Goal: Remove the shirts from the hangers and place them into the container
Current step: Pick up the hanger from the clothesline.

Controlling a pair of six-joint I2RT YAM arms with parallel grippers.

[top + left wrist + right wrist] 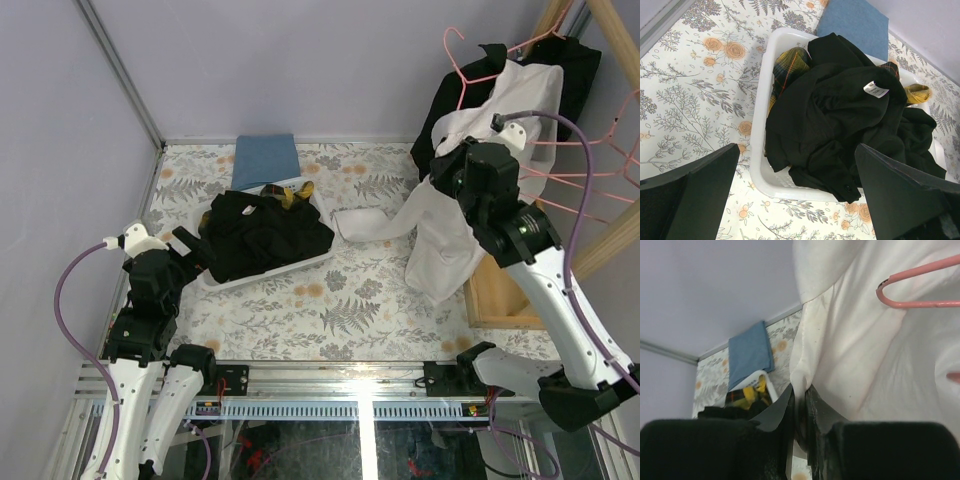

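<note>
Between right fingers (772,415), soft white shirt (850,340) creases.

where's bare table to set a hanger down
Widest bare patch of table: the near strip between the white basket and the front edge. A smaller one lies between blue cloth and white shirt. Crowded: basket heaped with black shirts; right side under the shirt.

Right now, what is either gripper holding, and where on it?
Right gripper pinches the white shirt by a hanging fold of its fabric; left gripper is open, holding nothing.
</note>
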